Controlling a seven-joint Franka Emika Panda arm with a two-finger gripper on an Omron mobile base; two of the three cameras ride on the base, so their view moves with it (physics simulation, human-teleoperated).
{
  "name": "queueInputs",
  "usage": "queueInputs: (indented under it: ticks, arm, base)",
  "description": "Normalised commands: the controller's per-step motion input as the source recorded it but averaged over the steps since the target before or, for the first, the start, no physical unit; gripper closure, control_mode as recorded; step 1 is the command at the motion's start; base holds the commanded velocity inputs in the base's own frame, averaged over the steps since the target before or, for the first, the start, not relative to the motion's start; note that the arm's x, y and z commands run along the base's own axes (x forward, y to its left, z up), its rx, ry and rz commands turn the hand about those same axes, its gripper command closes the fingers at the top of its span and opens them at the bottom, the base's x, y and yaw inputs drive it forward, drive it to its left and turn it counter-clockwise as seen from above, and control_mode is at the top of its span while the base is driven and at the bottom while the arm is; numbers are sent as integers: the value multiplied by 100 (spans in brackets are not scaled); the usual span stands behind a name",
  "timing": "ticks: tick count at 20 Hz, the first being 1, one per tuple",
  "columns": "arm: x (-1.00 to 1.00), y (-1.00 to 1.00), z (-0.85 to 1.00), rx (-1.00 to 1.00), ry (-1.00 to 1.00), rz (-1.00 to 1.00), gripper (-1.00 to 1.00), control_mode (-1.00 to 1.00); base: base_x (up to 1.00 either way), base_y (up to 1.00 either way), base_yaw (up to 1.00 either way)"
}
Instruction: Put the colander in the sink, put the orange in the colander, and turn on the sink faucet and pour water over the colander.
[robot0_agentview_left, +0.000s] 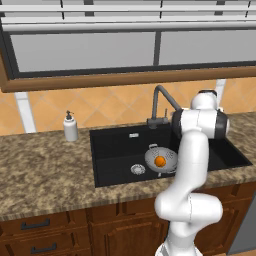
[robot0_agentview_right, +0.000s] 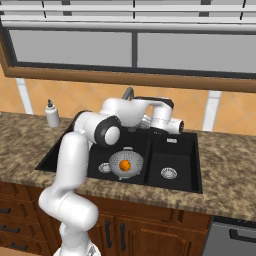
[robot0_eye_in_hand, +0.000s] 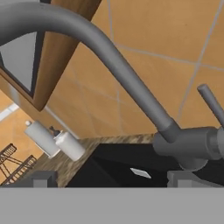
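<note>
A: How do the jaws stand?

B: I cannot tell. In the hand view the two dark finger tips barely rise at the bottom, one at each side, with nothing seen between them.

A: Where is the gripper?

B: Close in front of the tall dark grey metal faucet, near its base and small side lever.

A: And the colander?

B: The round grey perforated metal colander sits in the larger left basin of the black rectangular double-basin sink, just beside the round silver drain. The small bright orange fruit lies inside it.

A: Anything else?

B: A white soap dispenser bottle stands on the speckled stone counter, left of the sink.
</note>
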Motion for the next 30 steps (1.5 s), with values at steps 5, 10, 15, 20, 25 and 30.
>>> queueInputs:
  ticks: [5,10,15,20,25,30]
  arm:
    - [20,-15,-8,0,0,0,-100,-100]
    - [1,0,-17,0,0,0,-100,-100]
    - [4,0,-19,0,0,0,-100,-100]
    - [23,0,-3,0,0,0,-100,-100]
    - [47,0,0,0,0,0,-100,-100]
    - [50,0,-7,0,0,0,-100,-100]
  base:
    - [0,0,0]
    - [0,0,0]
    - [0,0,0]
    - [0,0,0]
    - [0,0,0]
    - [0,0,0]
